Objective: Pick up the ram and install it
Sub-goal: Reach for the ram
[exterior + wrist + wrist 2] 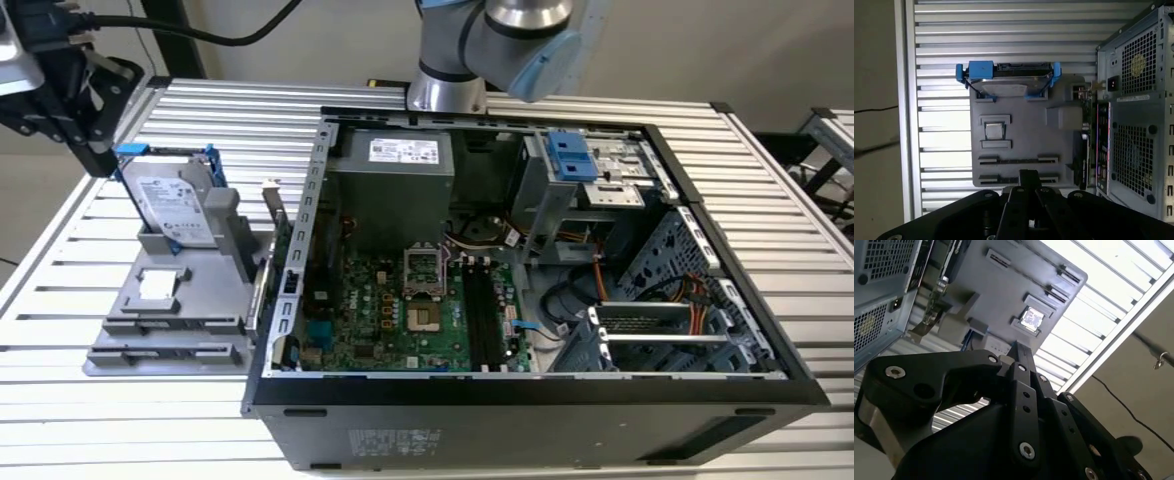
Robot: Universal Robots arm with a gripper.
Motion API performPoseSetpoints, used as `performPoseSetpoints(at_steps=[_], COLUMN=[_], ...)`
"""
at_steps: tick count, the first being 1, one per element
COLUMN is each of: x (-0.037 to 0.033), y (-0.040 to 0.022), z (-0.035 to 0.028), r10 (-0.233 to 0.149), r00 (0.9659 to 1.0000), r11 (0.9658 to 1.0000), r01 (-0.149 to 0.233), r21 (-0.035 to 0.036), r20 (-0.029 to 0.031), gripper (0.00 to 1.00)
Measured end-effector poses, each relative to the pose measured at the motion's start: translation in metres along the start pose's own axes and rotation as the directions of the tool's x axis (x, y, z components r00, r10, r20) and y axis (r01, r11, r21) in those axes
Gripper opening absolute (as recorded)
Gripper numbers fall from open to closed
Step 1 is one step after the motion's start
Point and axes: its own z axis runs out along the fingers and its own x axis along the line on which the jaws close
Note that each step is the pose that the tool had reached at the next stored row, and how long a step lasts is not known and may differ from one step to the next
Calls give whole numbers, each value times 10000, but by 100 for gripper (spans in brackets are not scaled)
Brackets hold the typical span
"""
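Note:
My gripper [94, 150] hangs high at the exterior view's left, above a grey holder plate [1019, 130] that lies beside the open computer case [534, 390]. In both wrist views its black fingers meet at one tip [1029, 175] [1016, 347], shut with nothing between them. On the plate, two long thin dark strips [1019, 160] [991, 177] run between end clips, seen edge-on. I cannot tell whether either one is the ram. The gripper tip appears beside the blue-framed hard drive in the exterior view. Two long black slots [483, 315] run along the green motherboard [380, 320] inside the case.
A silver hard drive in a blue frame [174, 205] [1006, 80] stands upright at the plate's far end. A small square chip [994, 131] sits mid-plate. An expansion card with a metal bracket [267, 255] stands between plate and case. The ribbed metal table [54, 300] surrounds everything.

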Motion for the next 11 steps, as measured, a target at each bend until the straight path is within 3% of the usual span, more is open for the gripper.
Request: performPoseSetpoints(at_steps=[11], x=[2], y=[-130], z=[-1], r10=[0], r00=[10000], r11=[10000], r01=[0], r21=[1], r20=[-2], gripper=[0])
